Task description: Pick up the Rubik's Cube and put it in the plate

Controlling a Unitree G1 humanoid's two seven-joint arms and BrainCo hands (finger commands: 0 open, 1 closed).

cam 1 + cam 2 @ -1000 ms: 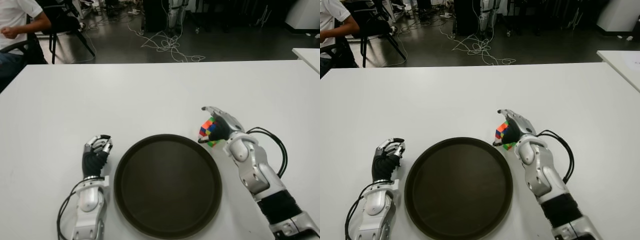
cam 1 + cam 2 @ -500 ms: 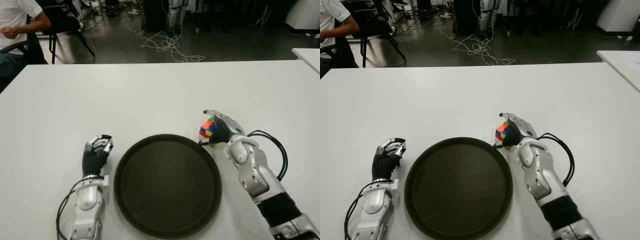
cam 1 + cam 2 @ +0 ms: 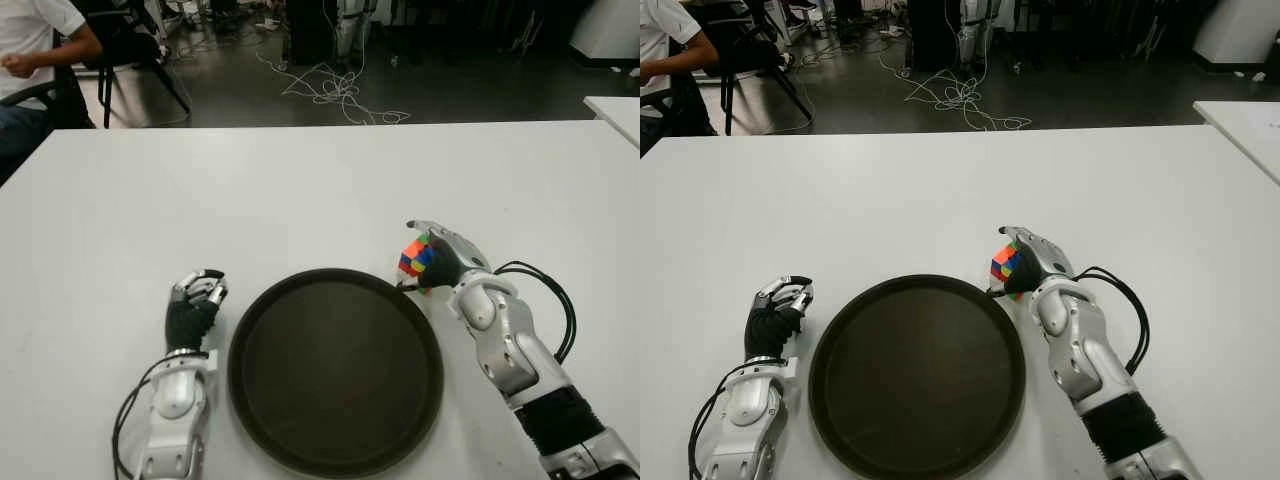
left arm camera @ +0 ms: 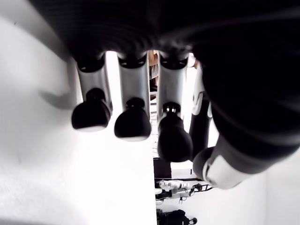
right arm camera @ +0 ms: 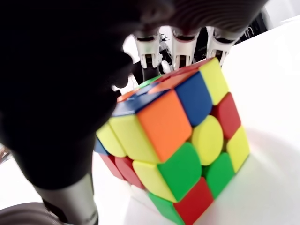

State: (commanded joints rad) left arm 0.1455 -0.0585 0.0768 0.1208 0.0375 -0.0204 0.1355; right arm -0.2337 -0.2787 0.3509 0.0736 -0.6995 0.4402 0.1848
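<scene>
Left eye view: right hand (image 3: 440, 257) grasps cube (image 3: 415, 260), tilted, just off plate (image 3: 335, 370) rim at 2 o'clock. Left hand (image 3: 193, 305) curled, empty, at plate's 9 o'clock.

The Rubik's Cube (image 5: 176, 140) shows scrambled orange, yellow, green, red and blue squares; the plate (image 3: 335, 370) is plain dark brown, the worktop (image 3: 250, 190) white.
</scene>
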